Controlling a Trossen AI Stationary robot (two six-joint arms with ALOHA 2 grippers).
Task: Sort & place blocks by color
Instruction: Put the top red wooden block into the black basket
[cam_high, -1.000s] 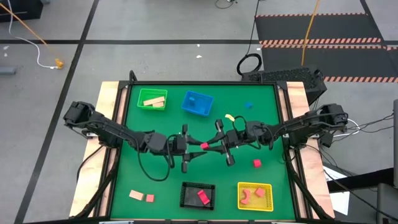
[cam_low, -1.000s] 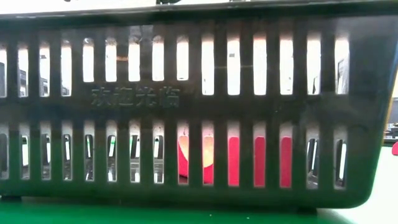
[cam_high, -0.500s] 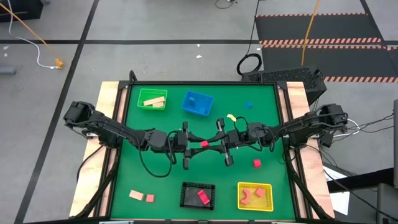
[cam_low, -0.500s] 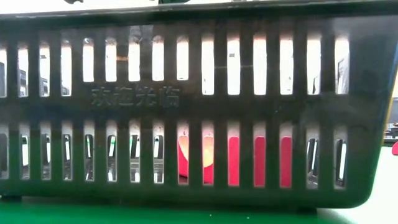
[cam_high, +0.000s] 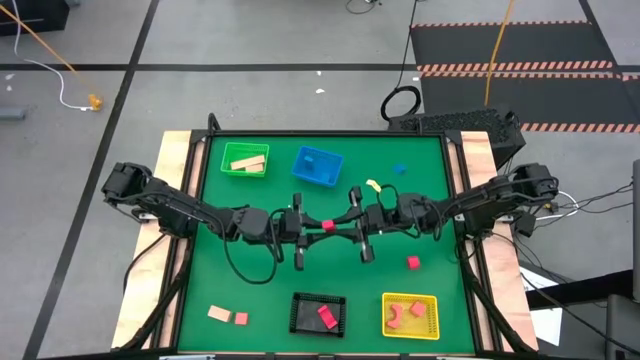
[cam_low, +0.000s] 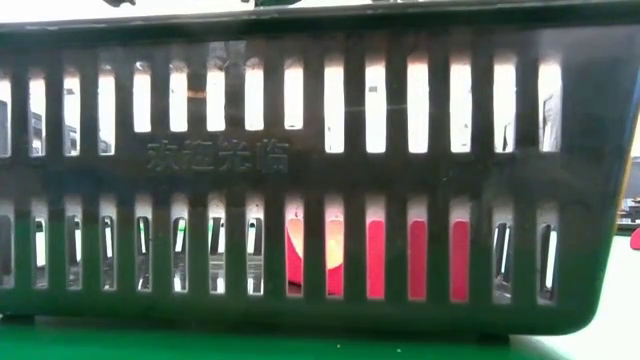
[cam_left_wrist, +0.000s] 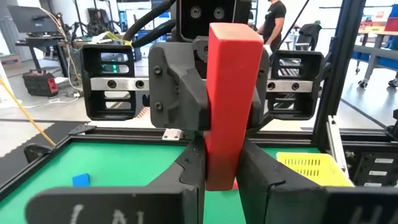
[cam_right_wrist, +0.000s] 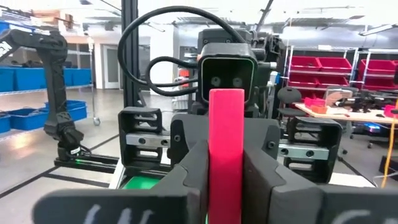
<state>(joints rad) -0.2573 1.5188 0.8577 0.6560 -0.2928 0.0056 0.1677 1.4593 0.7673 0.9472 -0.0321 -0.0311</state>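
A pink-red bar (cam_high: 327, 226) stands upright at the table's middle, between my two grippers, which meet tip to tip. My left gripper (cam_high: 316, 228) comes from the left, my right gripper (cam_high: 339, 227) from the right, and both are shut on the bar. Each wrist view shows the bar (cam_left_wrist: 233, 93) (cam_right_wrist: 225, 143) with the other gripper behind it. Loose on the mat lie a blue block (cam_high: 400, 170), a pink-red cube (cam_high: 413, 262), a tan block (cam_high: 218, 313) and a pink-red block (cam_high: 241, 318). My left gripper (cam_left_wrist: 221, 177) pinches the bar's lower part (cam_left_wrist: 219, 163) between its two fingers, level, from the table's left. The bar stands upright, rising well above the fingers (cam_left_wrist: 189, 171). My right gripper (cam_right_wrist: 225, 183) pinches the same bar (cam_right_wrist: 225, 162) between its two fingers, level, from the table's right. The bar stands upright above its fingers (cam_right_wrist: 193, 174).
A green basket (cam_high: 228, 150) holds tan blocks and a blue basket (cam_high: 300, 170) holds a blue block, both at the far edge. A black basket (cam_high: 300, 313), filling the low view (cam_low: 320, 100), holds a pink-red block. A yellow basket (cam_high: 430, 325) holds pink-red pieces.
My left gripper has drifted a little toward the table's far edge.
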